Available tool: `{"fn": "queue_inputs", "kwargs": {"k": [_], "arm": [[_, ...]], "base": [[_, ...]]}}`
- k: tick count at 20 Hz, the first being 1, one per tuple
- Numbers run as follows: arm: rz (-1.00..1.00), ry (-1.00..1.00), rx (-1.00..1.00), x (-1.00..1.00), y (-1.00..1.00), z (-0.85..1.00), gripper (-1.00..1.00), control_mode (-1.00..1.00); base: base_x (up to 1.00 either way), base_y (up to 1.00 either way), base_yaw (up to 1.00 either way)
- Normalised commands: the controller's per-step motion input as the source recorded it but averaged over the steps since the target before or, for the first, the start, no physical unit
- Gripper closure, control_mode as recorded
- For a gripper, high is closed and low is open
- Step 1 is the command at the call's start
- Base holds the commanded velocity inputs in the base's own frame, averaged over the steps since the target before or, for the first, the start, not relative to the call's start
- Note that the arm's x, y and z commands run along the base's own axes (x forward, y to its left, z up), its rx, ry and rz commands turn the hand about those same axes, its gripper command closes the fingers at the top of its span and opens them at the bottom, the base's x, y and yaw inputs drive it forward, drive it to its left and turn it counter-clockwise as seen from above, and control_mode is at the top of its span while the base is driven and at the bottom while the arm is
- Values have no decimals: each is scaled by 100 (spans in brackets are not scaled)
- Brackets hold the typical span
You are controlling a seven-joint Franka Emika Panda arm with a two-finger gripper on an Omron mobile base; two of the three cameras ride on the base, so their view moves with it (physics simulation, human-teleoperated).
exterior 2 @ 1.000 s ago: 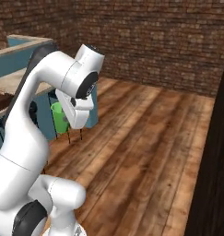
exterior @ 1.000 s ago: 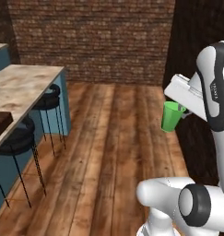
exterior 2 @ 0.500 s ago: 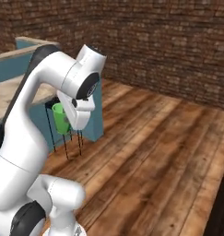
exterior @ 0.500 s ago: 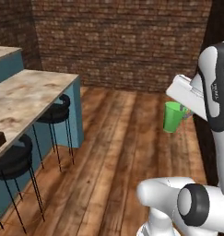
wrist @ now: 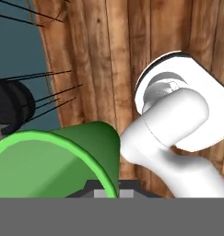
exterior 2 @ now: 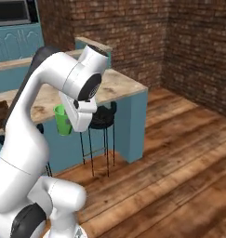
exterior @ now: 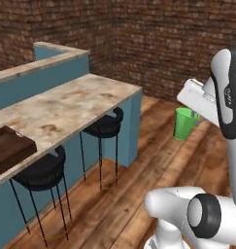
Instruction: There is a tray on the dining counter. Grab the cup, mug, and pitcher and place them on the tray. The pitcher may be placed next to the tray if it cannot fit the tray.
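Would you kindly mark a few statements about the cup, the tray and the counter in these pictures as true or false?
1. The gripper holds the green cup in the air. True.
2. The cup already stands on the tray. False: it hangs over the wooden floor, away from the tray.
3. The tray lies on the dining counter. True.
4. Red stools stand under the counter. False: the stools are black.
5. The visible part of the tray holds a mug. False: it shows nothing on it.

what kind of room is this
Likely a home kitchen with a dining bar: a long stone-topped dining counter with black stools under it, teal cabinets behind, brick walls and a wood floor.
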Motion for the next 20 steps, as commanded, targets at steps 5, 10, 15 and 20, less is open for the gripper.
{"fn": "queue_inputs", "kwargs": {"k": [5, 10, 15, 20], "arm": [[0, 0, 0, 0, 0, 0, 100, 100], [0, 0, 0, 0, 0, 0, 100, 100], [0, 0, 0, 0, 0, 0, 100, 100], [0, 0, 0, 0, 0, 0, 100, 100]], "base": [[100, -6, 63], [100, 0, 63], [84, 14, 57], [68, 44, 44]]}}
